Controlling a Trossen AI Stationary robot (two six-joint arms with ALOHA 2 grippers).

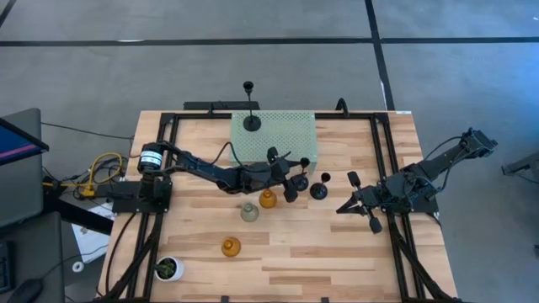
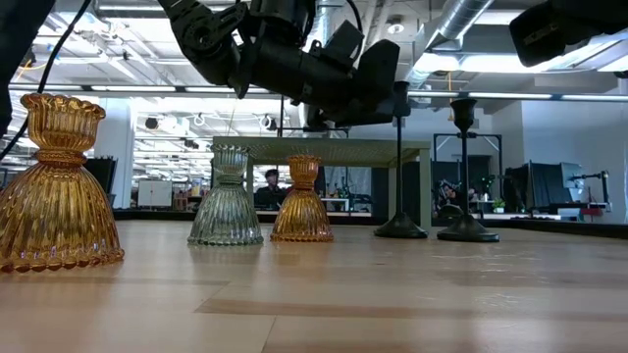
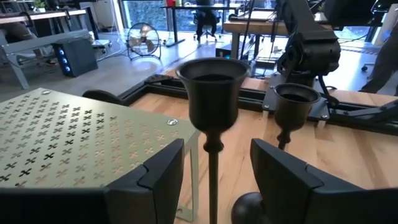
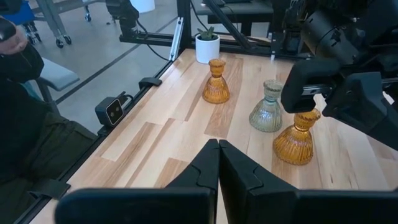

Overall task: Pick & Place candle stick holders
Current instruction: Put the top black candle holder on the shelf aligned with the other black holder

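Black candle stick holder [image 3: 212, 93] is standing between the left hand's [image 3: 212, 180] released fingers, awaiting closure, while the right hand [image 1: 360, 204] is waiting clenched.

No readable text, label, brand, number or sign anywhere. Only a pattern of small cross-shaped holes on the green stand [image 3: 74, 134], not lettering.

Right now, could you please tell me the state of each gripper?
Left gripper: jaws open, one on each side of a black candle stick holder, not yet closed on it.
Right gripper: jaws shut, holding nothing.
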